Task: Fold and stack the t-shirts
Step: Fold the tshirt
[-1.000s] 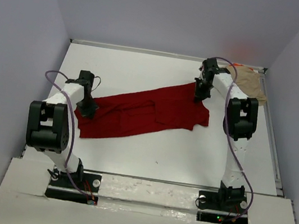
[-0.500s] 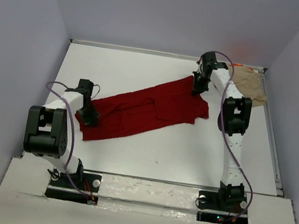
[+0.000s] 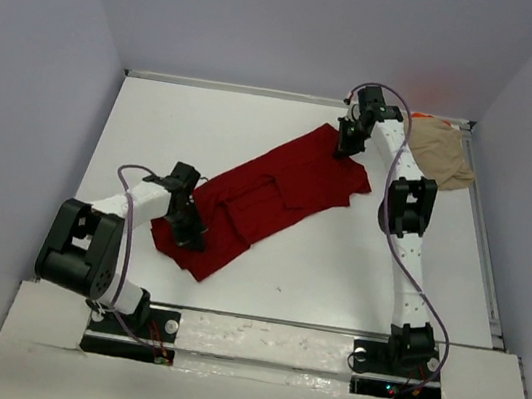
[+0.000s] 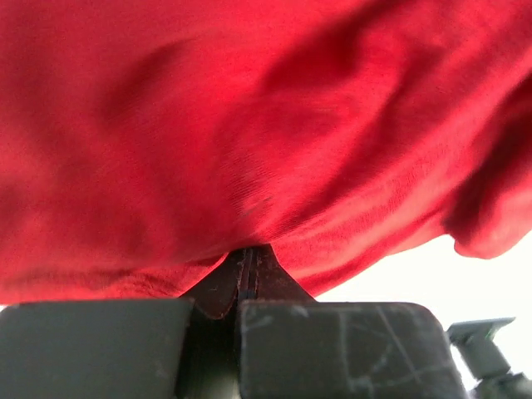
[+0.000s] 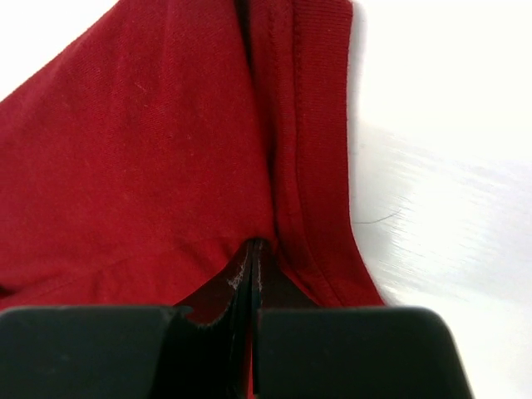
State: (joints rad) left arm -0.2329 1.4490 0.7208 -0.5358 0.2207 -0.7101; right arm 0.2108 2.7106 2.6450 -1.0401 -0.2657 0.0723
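Your left gripper (image 3: 187,231) has its two dark fingers pressed fully together on a pinch of the large plain dark red cloth t-shirt (image 3: 283,190). In the left wrist view the fabric bunches into a small peak right at the fingertips (image 4: 247,264) and spreads out above them, filling nearly the whole picture. This grip sits at the shirt's near-left end, low over the white table (image 3: 208,119).

Moving right, the red shirt lies as one long band across the middle of the table. Its long axis runs on a diagonal from near-left to far-right. The near-left end stays wide, ending in a broad, blunt edge just beside your left gripper. The far-right end is broad too, with a loose flap lying on top around the middle (which part of the garment that flap is, you cannot tell from above).

Your right gripper (image 3: 343,147) is likewise closed tight, clamped on the shirt's far-right corner. The right wrist view shows the cloth drawn into the closed fingertips (image 5: 253,264), with a stitched hem running up just to the right of them and bare table beyond.

Further right, the plain tan cloth t-shirt (image 3: 444,154) sits crumpled in the far-right corner of the table, apart from the red shirt. A sliver of bright orange fabric (image 3: 423,116) peeks out at its far edge.
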